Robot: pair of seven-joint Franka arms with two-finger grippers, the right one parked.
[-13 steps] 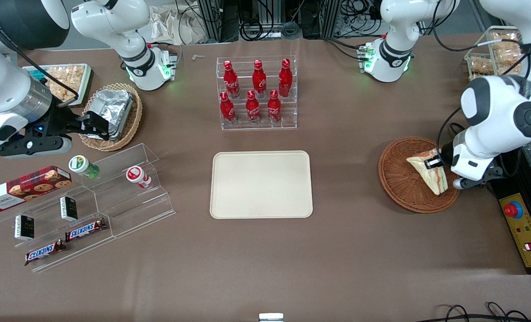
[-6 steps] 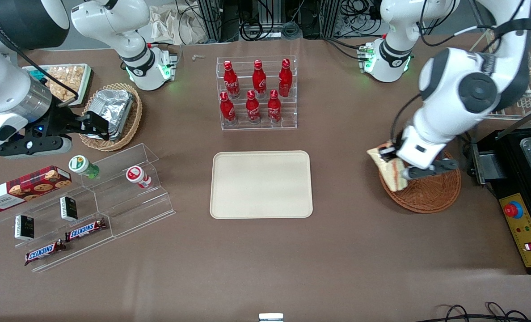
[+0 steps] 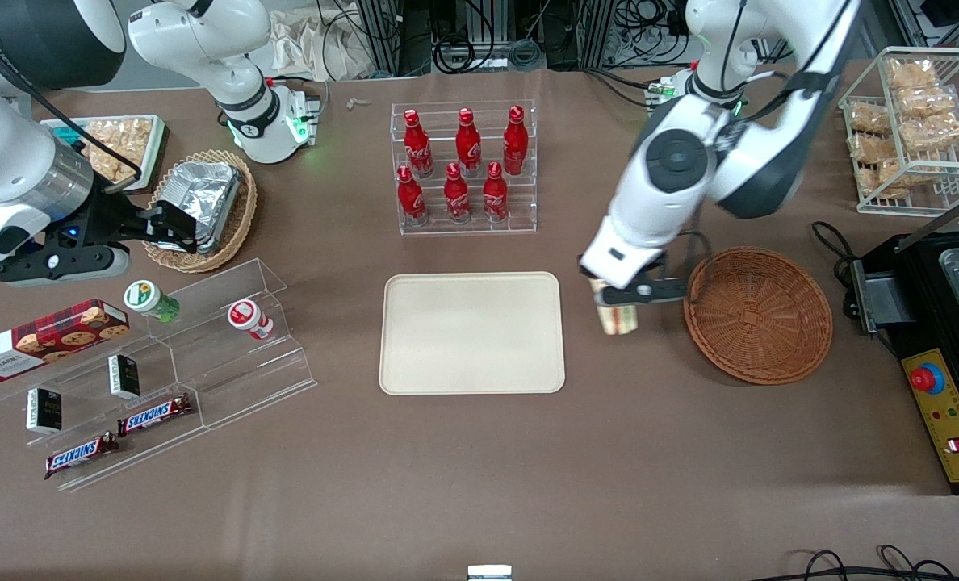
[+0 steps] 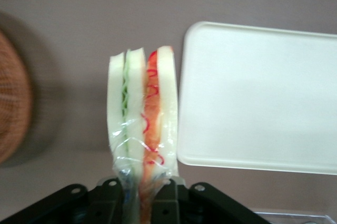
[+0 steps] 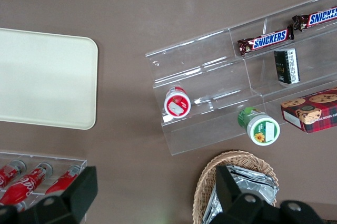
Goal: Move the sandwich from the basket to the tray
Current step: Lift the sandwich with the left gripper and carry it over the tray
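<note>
My left gripper is shut on the sandwich, a plastic-wrapped wedge of white bread with red and green filling. It hangs above the brown table, in the gap between the basket and the tray. The reddish-brown woven basket holds nothing. Nothing lies on the cream tray either. In the left wrist view the sandwich stands edge-on out of the gripper, with the tray's rim close beside it and the basket farther off.
A clear rack of red bottles stands farther from the camera than the tray. A stepped acrylic rack with snacks and a tan basket with a foil container lie toward the parked arm's end. A wire snack rack and a black control box flank the basket.
The gripper has lifted the sandwich out of the basket and carried it toward the tray. The basket now holds nothing.
</note>
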